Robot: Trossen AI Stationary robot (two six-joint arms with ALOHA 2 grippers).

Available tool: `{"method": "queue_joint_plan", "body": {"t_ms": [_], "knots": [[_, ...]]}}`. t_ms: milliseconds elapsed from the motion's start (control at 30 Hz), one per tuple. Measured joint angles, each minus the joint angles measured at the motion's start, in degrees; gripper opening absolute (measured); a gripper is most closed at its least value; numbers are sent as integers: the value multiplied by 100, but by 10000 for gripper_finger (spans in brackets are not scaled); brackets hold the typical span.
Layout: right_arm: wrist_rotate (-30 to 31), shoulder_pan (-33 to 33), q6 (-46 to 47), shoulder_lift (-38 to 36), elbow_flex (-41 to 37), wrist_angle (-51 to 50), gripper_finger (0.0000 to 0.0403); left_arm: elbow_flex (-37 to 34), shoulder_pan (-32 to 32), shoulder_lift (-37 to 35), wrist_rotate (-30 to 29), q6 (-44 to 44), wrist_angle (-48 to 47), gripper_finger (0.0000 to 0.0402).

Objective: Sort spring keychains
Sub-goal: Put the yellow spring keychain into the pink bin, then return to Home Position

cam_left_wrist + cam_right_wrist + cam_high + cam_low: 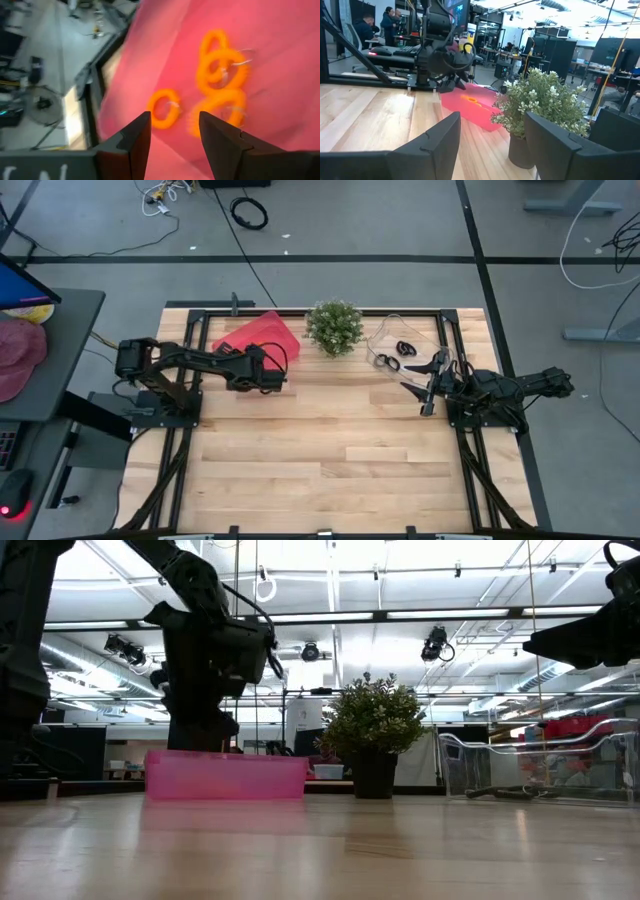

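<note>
Several orange spring keychains (220, 67) lie in the pink tray (258, 335), one small loop (163, 107) apart from a cluster (220, 107). My left gripper (175, 135) hovers open just above this tray (225, 775), over its near left part, holding nothing. Two black spring keychains (405, 348) rest on the floor of the clear tray (385, 335). My right gripper (425, 388) is open and empty, raised off the table near the clear tray's near side. In its own wrist view (492, 145) it looks toward the plant and the pink tray (475, 107).
A green potted plant (334, 327) stands between the two trays at the table's far edge (372, 730). The clear tray (540, 765) sits right of it. Bare wooden table top (330, 450) spreads across the near half. People (387, 20) sit at desks beyond the table.
</note>
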Motion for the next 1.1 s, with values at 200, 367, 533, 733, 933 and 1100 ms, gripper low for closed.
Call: {"method": "queue_joint_plan", "body": {"t_ms": [200, 367, 533, 733, 933, 1100], "knots": [[0, 1, 1, 0, 0, 2, 222, -70, 7, -296, 91, 146, 167, 171], [0, 1, 1, -1, 0, 2, 222, -67, -87, -365, -43, 179, 179, 171], [0, 1, 0, 0, 0, 2, 222, -67, -120, -378, -455, 465, 238, 171], [0, 1, 0, 0, 0, 0, 222, -67, -120, -378, -1075, 879, 732, 172], [0, 0, -1, 0, 0, 0, 222, -67, -139, -378, -691, 1169, 1397, 172], [-2, 0, 0, 0, 0, 0, 222, -64, -253, -378, -239, 1963, 2174, 172]]}}
